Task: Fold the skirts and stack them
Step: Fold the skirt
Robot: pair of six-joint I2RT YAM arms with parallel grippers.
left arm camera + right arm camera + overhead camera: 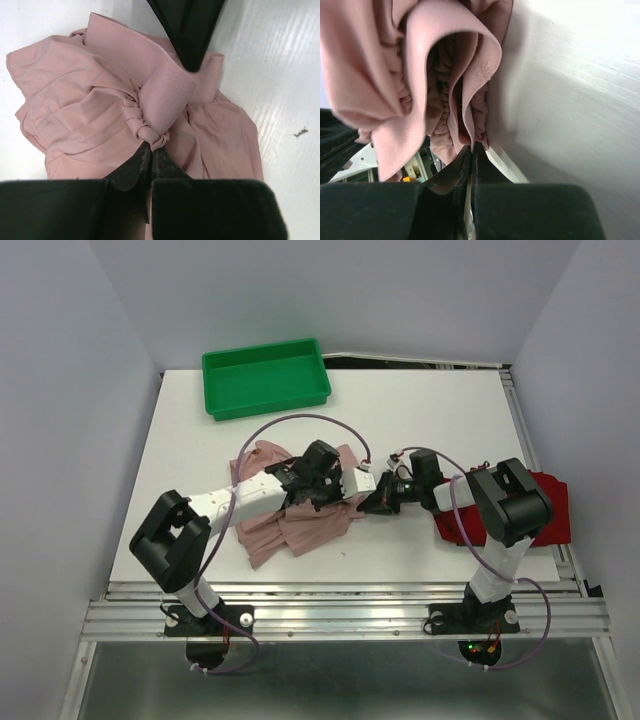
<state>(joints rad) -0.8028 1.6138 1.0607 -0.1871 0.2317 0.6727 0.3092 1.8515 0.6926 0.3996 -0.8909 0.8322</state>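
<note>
The dusty pink ruffled skirt [300,525] lies crumpled in the middle of the table, partly lifted. My left gripper [318,480] is shut on a gathered fold of it; in the left wrist view [151,142] the jaws pinch a bunched knot of pink skirt [90,110]. My right gripper [372,502] is shut on the skirt's right edge; the right wrist view [473,147] shows pink folds [445,65] hanging from its closed jaws. The dark red skirt [550,508] lies flat at the table's right edge, mostly hidden under the right arm.
A green plastic tray [266,377] stands at the back left of the white table [420,410]. The right gripper's dark fingers [192,30] show at the top of the left wrist view. A metal rail runs along the near edge.
</note>
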